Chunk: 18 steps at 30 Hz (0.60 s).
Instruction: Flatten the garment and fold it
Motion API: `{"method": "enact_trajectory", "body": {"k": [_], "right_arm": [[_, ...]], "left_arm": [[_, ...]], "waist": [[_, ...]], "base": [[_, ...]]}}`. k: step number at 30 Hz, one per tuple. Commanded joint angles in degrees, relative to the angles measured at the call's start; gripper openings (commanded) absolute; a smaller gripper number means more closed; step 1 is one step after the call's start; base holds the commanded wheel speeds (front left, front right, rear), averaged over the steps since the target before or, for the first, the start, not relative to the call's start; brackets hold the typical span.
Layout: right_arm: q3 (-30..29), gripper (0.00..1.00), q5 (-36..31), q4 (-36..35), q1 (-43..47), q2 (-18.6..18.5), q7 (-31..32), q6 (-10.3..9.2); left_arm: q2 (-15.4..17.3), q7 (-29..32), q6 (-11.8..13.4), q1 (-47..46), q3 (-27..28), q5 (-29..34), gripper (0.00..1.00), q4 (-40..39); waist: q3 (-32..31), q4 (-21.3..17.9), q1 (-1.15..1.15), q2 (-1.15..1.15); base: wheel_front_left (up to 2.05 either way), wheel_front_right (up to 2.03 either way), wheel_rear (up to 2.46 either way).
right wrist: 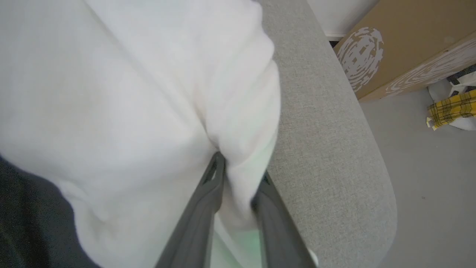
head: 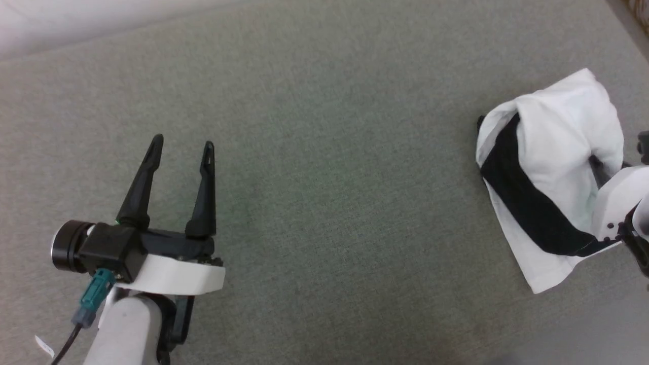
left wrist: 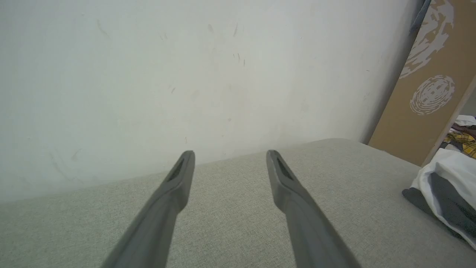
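Note:
The garment (head: 552,152), white with a black sleeve band across it, lies bunched in a heap at the far right of the grey fabric surface (head: 324,152). Its edge also appears at the right of the left wrist view, garment (left wrist: 452,167). My right gripper (right wrist: 241,167) has a fold of the white garment (right wrist: 130,93) pinched between its two fingers, close to the surface's rounded edge. In the head view its white wrist (head: 621,203) sits against the heap, fingers hidden by cloth. My left gripper (head: 183,142) hovers open and holding nothing at the lower left, far from the garment; its fingers (left wrist: 178,193) point toward the wall.
A pale wall (left wrist: 186,74) rises behind the surface. A brown cardboard panel (right wrist: 390,48) leans past the surface's right end, with yellow plaid cloth (right wrist: 450,109) on the floor beside it. The surface's rounded edge (right wrist: 372,193) drops to grey floor just right of my right gripper.

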Motion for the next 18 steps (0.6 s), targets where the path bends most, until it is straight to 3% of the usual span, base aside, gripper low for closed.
{"method": "enact_trajectory", "body": {"k": [1, 11, 18], "right_arm": [[-0.34, 1.0, -0.51, 0.74, -0.87, 0.54, -0.66, -0.12], [-11.06, 1.0, -9.93, 8.88, 1.23, 1.16, -10.88, -0.12], [-16.86, 1.0, -13.72, 0.24, 10.12, 4.93, -18.39, -0.12]], "left_arm": [[0.26, 0.0, -0.1, -0.9, 0.07, 0.45, 1.0, 0.14], [-1.24, -0.57, 0.67, 0.01, 0.21, -0.55, 1.0, 2.51], [-3.15, -0.84, 1.39, 2.54, 0.72, -1.2, 1.0, 4.39]], "waist": [[2.83, -0.39, -0.02, 0.0], [-1.56, 3.54, -0.02, 0.0], [-6.99, 7.57, -0.02, 0.0]], "base": [[0.0, 0.0, 0.0], [0.0, 0.0, 0.0], [0.0, 0.0, 0.0]]}}
